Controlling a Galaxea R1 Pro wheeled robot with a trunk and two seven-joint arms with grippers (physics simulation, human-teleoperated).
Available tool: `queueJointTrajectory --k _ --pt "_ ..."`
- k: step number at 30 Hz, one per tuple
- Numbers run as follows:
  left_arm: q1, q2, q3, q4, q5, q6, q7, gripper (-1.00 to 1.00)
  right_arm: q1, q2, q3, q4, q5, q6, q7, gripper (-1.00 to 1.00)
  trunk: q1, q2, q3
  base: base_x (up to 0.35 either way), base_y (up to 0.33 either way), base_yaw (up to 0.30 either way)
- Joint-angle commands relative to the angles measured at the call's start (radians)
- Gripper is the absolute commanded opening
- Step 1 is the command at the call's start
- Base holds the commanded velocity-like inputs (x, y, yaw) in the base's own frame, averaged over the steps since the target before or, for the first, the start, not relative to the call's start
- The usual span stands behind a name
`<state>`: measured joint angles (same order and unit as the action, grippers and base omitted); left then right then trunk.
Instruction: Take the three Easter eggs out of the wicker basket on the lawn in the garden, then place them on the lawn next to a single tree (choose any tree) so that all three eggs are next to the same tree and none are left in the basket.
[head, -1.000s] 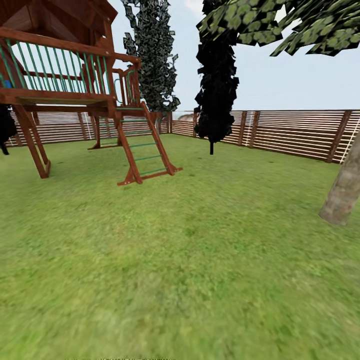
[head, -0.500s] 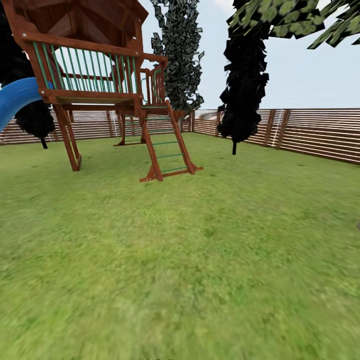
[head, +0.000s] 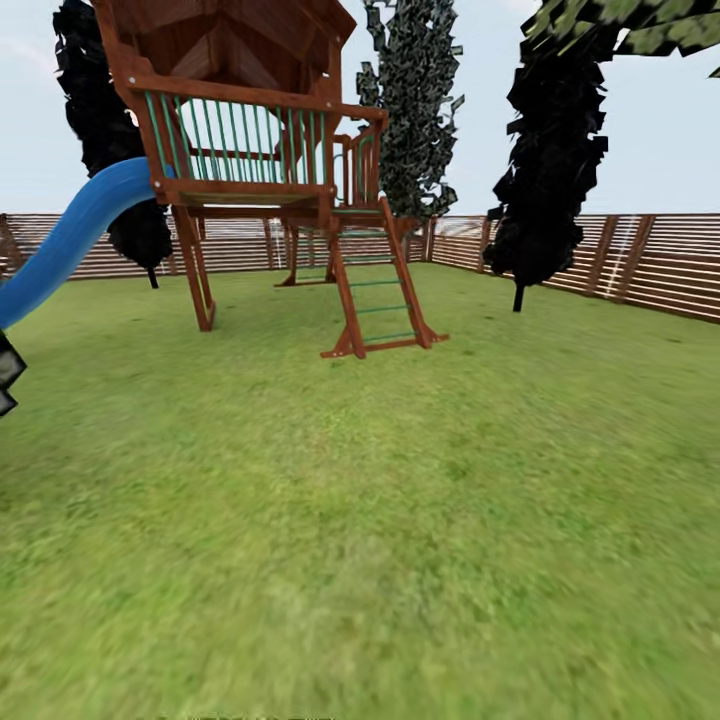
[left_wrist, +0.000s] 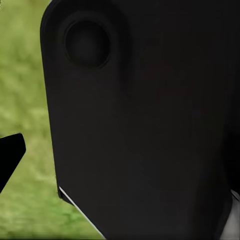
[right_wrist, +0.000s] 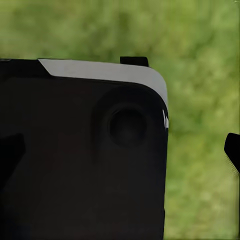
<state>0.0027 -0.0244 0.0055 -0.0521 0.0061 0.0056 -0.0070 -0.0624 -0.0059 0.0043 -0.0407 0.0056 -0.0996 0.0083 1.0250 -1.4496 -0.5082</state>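
Observation:
The lawn (head: 400, 500) spreads out in front of me in the head view, short green grass with nothing lying on it. The Easter eggs and the wicker basket are out of view. Greenish leaf clumps of a tree (head: 640, 25) hang in at the top right, with its trunk out of view. In the left wrist view, one black fingertip (left_wrist: 10, 155) shows beside a dark robot part over blurred grass. In the right wrist view, one black fingertip (right_wrist: 232, 150) shows past a dark housing. I cannot tell how either gripper stands.
A wooden playset (head: 260, 150) with a ladder (head: 375, 290) and a blue slide (head: 70, 240) stands ahead to the left. Thin dark trees (head: 550, 180) grow along the brown slatted fence (head: 650, 265) at the back.
The head camera has swung left: the playset now sits further right in the picture, the blue slide has come into view, and the pale trunk at the right has left it.

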Motion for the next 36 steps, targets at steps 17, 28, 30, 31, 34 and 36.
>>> queueJointTrajectory --k 17,28,30,31,34,36 --pt "0.000 -0.002 -0.001 0.001 0.000 0.001 -0.002 1.00 0.000 0.003 0.003 0.002 0.002 -0.003 0.001 1.00 0.000 0.000 -0.011 0.000 0.000 0.290" --pt "0.000 -0.002 -0.001 0.001 0.000 0.002 -0.004 1.00 0.000 0.001 0.003 0.002 0.002 -0.003 -0.003 1.00 0.000 0.000 -0.018 0.000 0.000 0.282" --pt "0.000 -0.002 -0.001 0.001 0.000 0.002 -0.004 1.00 0.000 0.001 0.003 0.002 0.002 -0.003 -0.003 1.00 0.000 0.000 -0.019 0.000 0.000 0.279" --pt "0.000 -0.002 -0.001 0.001 0.000 0.002 -0.004 1.00 0.000 0.001 0.003 0.002 0.002 -0.003 -0.004 1.00 0.000 0.000 -0.020 0.000 0.000 0.278" --pt "0.000 -0.002 -0.001 0.001 0.000 0.002 -0.004 1.00 0.000 0.001 0.003 0.002 0.002 -0.003 -0.004 1.00 0.000 0.000 -0.022 0.000 0.000 0.277" --pt "0.000 -0.002 -0.001 0.001 0.000 0.002 -0.004 1.00 0.000 0.001 0.003 0.002 0.002 -0.003 -0.005 1.00 0.000 0.000 -0.023 0.000 0.000 0.277"
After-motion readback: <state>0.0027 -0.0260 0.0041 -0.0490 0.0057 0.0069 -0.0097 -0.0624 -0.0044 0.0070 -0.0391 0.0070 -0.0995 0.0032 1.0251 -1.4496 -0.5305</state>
